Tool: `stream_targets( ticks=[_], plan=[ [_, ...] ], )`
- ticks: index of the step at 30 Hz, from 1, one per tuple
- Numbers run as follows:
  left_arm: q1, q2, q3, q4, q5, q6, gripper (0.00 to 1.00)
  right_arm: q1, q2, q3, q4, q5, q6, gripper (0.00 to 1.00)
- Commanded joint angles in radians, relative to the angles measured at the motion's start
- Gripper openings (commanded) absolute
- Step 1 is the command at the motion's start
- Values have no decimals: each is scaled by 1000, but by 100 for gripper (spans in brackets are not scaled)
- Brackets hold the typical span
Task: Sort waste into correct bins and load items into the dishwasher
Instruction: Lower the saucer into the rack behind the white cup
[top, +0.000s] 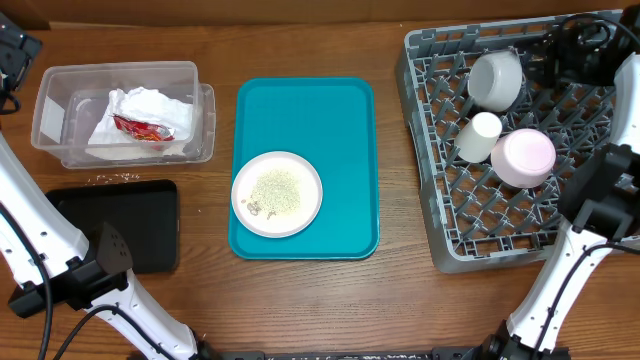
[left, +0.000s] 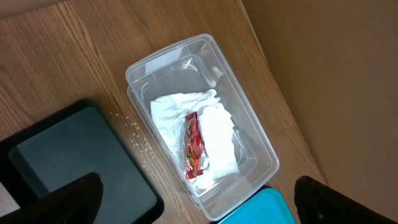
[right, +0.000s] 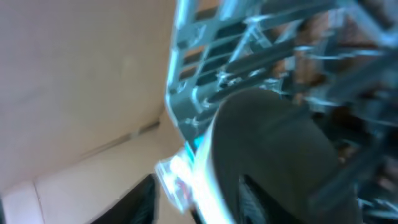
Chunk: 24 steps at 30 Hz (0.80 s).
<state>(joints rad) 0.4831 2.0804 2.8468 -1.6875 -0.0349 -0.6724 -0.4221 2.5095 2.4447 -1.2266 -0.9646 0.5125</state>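
Nearest on the left, the black tray (top: 150, 210) lies flat on the table (top: 400, 300), with part of the left arm crossing its near corner. A few rice bits (top: 115, 178) are scattered on the wood just beyond it, between it and the tub.

In the middle sits the teal tray (top: 345, 150). The plate (top: 311, 196) rests on its near half and carries a patch of rice (top: 277, 190).

On the right is the rack (top: 470, 252). The pink bowl (top: 523, 157) lies among its pegs, with the cup (top: 480, 137) touching it on the left and leaning. Farther back, the white bowl (top: 495, 80) stands tilted on the pegs.

The right gripper (top: 550, 60) is right beside the white bowl. Its wrist view is blurred, with the bowl's rim close in front, so I cannot tell how its jaws stand.

Far left, the tub (top: 60, 120) holds the napkin (top: 165, 110), and the wrapper (top: 140, 128) lies on top of it. The left gripper (left: 196, 183) hangs above the tub with its jaws wide apart, holding nothing.
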Motion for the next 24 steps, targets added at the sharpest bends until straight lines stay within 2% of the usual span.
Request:
stream_targets(
  ticks=[1, 6, 11, 13, 15, 18, 21, 24],
  plan=[
    [-6, 12, 0, -2, -10, 22, 100, -24, -144, 10, -24, 148, 0, 62],
    [-6, 12, 0, -2, -10, 22, 100, -32, -257, 10, -71, 282, 5, 64],
    [-6, 12, 0, -2, -10, 22, 100, 15, -330, 10, -116, 438, 3, 60],
    [-6, 12, 0, -2, -10, 22, 100, 54, -332, 10, -129, 480, -38, 50],
    [-6, 12, 0, -2, -10, 22, 100, 97, -323, 9, -145, 557, -48, 33],
    [-6, 12, 0, -2, -10, 22, 100, 167, -298, 9, -155, 710, -48, 18],
    [-6, 12, 0, -2, -10, 22, 100, 231, -261, 9, -156, 821, -48, 8],
    [-6, 12, 0, -2, -10, 22, 100, 278, -214, 9, -158, 919, -17, 7]
  ],
)
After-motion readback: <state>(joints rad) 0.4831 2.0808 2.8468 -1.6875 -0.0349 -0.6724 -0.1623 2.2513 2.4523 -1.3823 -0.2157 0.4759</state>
